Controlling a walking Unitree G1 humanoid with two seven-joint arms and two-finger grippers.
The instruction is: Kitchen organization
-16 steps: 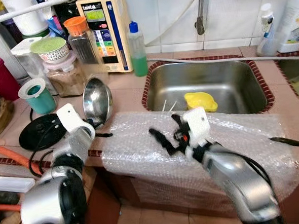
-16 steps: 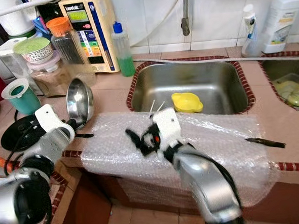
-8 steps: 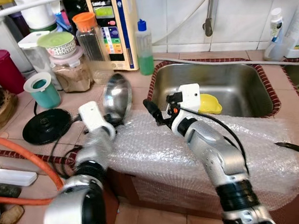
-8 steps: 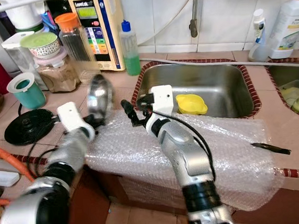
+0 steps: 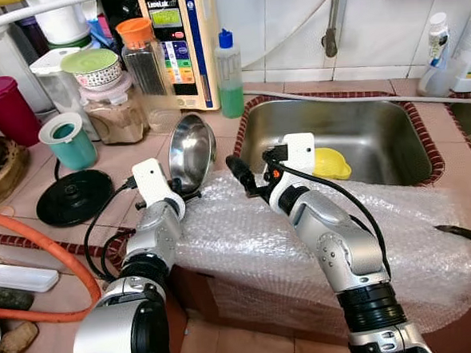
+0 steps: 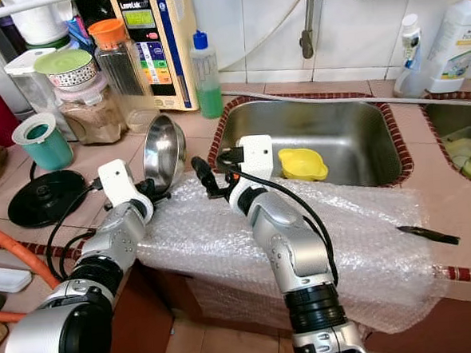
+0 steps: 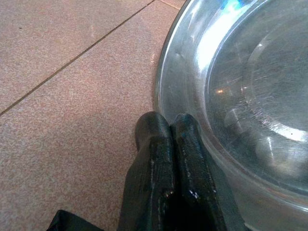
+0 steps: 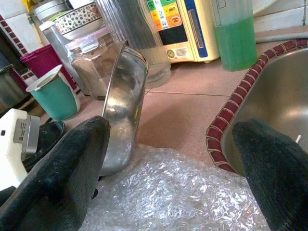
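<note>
Since the earlier frame the left gripper [image 5: 187,194] has moved the upright steel bowl [image 5: 191,151] to the right, its fingers [image 7: 166,159] clenched on the rim, and the right gripper [image 6: 205,178] has swung in beside it, fingers [image 8: 57,168] spread wide and empty; jars [image 5: 118,112], a teal cup [image 5: 67,140], a black lid [image 5: 74,197] and a green soap bottle [image 5: 229,74] crowd the counter [image 5: 130,155] behind. Bubble wrap [image 5: 247,232] drapes the counter's front edge; bare tile lies between bowl and sink [image 5: 361,133], where a yellow thing [image 5: 331,163] sits half hidden.

Green soap bottle [image 5: 229,74] and teal cup [image 5: 66,141] stand beyond the fingers; yellow lid [image 5: 329,163] in sink [image 5: 377,132].
</note>
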